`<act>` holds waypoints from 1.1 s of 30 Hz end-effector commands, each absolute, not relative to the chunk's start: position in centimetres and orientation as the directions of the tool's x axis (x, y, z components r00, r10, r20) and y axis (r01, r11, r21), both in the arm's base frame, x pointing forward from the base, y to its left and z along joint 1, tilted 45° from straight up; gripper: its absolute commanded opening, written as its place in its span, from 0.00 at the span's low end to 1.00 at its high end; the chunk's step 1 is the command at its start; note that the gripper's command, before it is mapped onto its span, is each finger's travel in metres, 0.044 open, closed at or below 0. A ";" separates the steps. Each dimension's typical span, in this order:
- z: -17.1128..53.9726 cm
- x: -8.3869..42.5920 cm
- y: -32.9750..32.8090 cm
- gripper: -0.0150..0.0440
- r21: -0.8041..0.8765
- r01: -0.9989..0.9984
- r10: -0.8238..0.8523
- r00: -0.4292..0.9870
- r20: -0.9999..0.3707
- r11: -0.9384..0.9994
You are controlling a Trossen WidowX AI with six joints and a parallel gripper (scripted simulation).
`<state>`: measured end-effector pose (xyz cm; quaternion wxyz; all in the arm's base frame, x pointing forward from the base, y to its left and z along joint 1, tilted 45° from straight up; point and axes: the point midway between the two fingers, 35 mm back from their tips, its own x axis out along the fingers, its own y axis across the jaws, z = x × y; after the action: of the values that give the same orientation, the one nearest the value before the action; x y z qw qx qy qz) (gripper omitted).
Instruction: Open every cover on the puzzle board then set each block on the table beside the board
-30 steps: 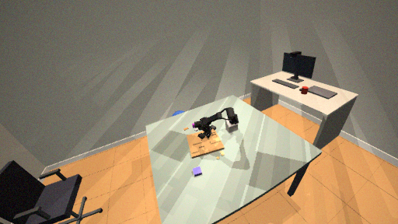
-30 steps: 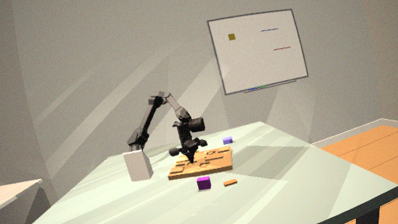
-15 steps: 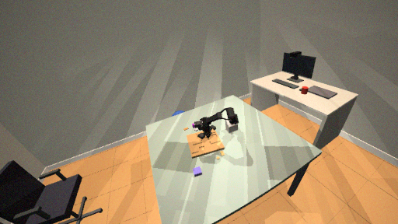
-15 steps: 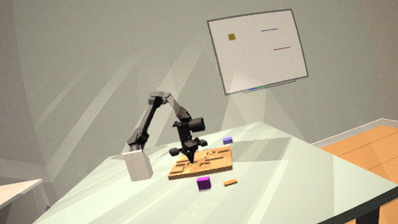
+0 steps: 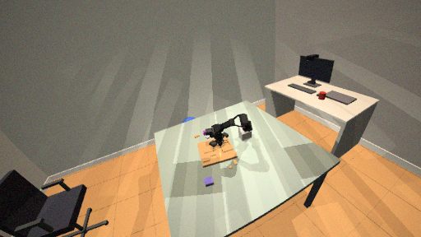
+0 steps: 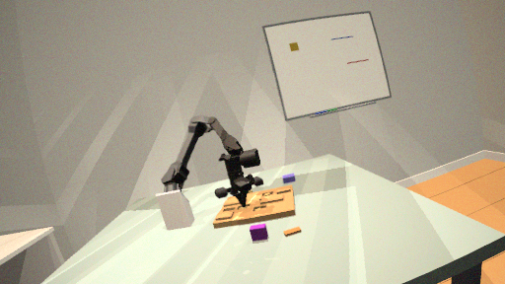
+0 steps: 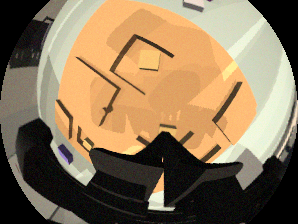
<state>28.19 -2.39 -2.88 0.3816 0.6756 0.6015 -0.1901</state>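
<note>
The wooden puzzle board (image 5: 228, 155) (image 6: 287, 204) (image 7: 185, 82) lies on the table, with dark angled slots in its top. My gripper (image 5: 219, 145) (image 6: 244, 204) (image 7: 164, 134) is shut and empty, pointing down with its tips low over the board. A pale square piece (image 7: 149, 59) shows among the slots, and a second pale piece (image 7: 167, 128) is just beyond the fingertips. A violet block (image 5: 209, 181) (image 6: 289, 178) (image 7: 65, 154) lies on the table off one side of the board. A magenta-purple block (image 5: 205, 132) (image 6: 258, 233) rests off another side. Cover positions are too small to tell.
A small orange piece (image 5: 196, 136) (image 6: 292, 231) lies on the table near the purple block. Small tan pieces (image 5: 235, 162) lie beside the board's opposite edge. The arm's pale base block (image 5: 245, 134) (image 6: 176, 212) stands close to the board. A desk with a monitor stands apart.
</note>
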 end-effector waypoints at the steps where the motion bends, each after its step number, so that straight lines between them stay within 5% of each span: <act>1: -2.8 28.4 -2.2 0.25 0.291 0.957 0.670 0.204 -0.714 0.018; 33: -1.9 27.5 -3.2 0.25 0.290 0.957 0.670 0.204 -0.714 0.018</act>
<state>27.44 -3.10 -1.99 0.3788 0.6766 0.6027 -0.1884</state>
